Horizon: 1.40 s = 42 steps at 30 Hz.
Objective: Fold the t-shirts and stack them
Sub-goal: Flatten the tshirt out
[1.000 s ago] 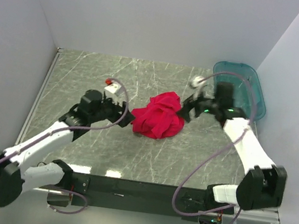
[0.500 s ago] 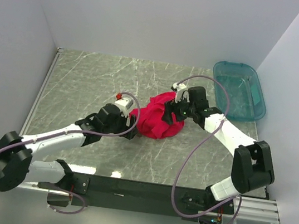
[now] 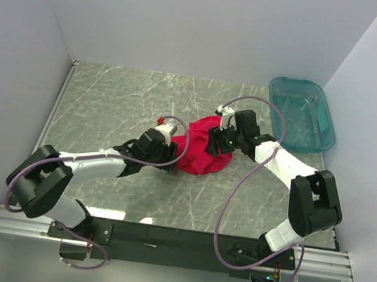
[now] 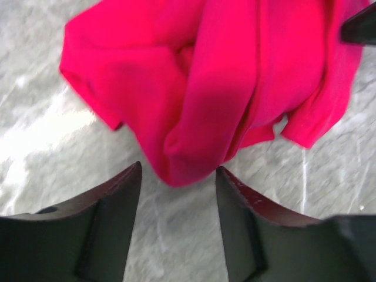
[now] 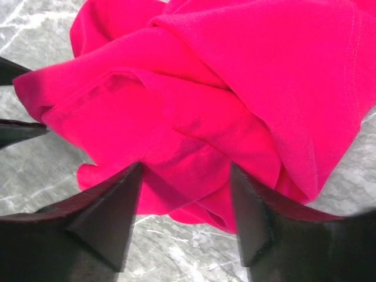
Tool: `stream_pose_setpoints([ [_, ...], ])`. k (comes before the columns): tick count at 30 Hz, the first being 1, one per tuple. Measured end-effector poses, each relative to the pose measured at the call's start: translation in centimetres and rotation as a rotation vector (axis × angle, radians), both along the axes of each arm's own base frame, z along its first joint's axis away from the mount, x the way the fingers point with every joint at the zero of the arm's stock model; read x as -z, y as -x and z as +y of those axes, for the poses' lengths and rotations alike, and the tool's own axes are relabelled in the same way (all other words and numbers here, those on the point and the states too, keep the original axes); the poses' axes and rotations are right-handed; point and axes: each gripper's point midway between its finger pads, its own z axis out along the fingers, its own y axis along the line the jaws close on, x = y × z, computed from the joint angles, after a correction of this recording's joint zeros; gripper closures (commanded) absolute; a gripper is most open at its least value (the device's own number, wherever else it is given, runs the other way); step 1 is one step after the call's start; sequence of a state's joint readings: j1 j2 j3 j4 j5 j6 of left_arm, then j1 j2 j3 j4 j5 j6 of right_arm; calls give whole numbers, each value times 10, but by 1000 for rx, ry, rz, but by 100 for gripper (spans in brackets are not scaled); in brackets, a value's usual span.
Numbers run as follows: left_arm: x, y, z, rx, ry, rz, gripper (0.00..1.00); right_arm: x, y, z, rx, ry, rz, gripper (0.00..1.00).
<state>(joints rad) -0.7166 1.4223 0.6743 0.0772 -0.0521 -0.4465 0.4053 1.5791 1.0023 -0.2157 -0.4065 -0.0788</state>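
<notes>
Left claw (image 4: 178,170) was seen spread wide, with a fold of the crumpled red t-shirt (image 3: 201,153), mid-table, just beyond its fingertips. Right claw (image 5: 185,170) was likewise held wide at the t-shirt's right side. Step judged: pre-grasp for unfolding flat. Next, both claws would need closing on separate edges.

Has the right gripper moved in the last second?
Yes. The right gripper has swung left, away from the teal bin, and now sits over the red t-shirt.
</notes>
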Motion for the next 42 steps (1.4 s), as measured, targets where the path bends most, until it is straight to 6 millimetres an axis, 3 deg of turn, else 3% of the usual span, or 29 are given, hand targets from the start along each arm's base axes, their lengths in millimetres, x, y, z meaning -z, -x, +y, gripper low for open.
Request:
stream_pose_setpoints([
  [2,-2,-5,-5,7,9,-10,51,1,-1,1,-2,-3,5,48],
  [3,-3,-6,-7,9,10,-12,54,1,-1,2,-4,-5,9,64],
  [4,-4,-8,-9,14,12,-16,57,2,-2,3,-12,-5,10,71],
  [7,-7,-12,-14,22,22,-24,74,6,-1,7,-24,-13,37,96],
  [8,-8,-12,-15,26,24,-26,88,6,-1,8,-32,-14,43,100],
  [10,-10,-13,-16,29,29,-31,99,5,1,9,-47,-16,49,100],
  [14,-17,-13,-15,31,31,-48,99,1,2,9,-73,-25,43,100],
  [18,-49,-14,-9,14,59,-122,99,-18,9,2,-126,-50,9,100],
  [24,-124,-7,14,-44,140,-282,99,-88,25,-16,-296,-107,-152,100],
  [27,-164,5,34,-75,183,-375,99,-133,42,-17,-415,-107,-276,100],
  [33,-223,31,71,-124,258,-528,99,-229,74,-24,-557,-66,-563,100],
  [42,-321,66,109,-148,382,-733,99,-318,145,-39,-616,-63,-866,100],
])
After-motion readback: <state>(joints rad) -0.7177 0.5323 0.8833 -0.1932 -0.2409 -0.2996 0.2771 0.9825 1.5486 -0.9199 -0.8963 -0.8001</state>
